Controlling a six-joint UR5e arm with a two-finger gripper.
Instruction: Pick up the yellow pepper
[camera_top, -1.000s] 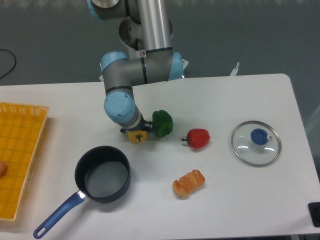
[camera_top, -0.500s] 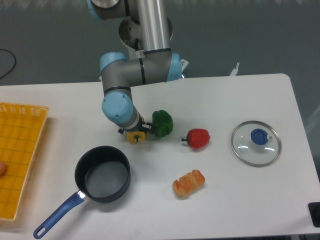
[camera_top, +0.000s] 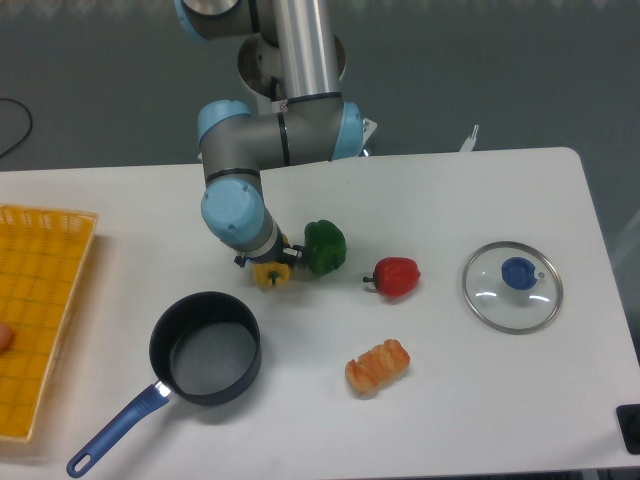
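The yellow pepper shows only in part, just below the arm's blue wrist joint and left of the green pepper. My gripper points down over it, dark fingers on either side, closing on the yellow pepper. Most of the gripper is hidden by the wrist. The pepper sits at or just above the table surface, and I cannot tell which.
A red pepper lies right of the green one. A croissant sits nearer the front, a glass lid at the right. A dark pot with a blue handle stands front left. A yellow basket is at the left edge.
The wrist and gripper have barely moved, and the yellow pepper is in about the same place. The other objects stayed put.
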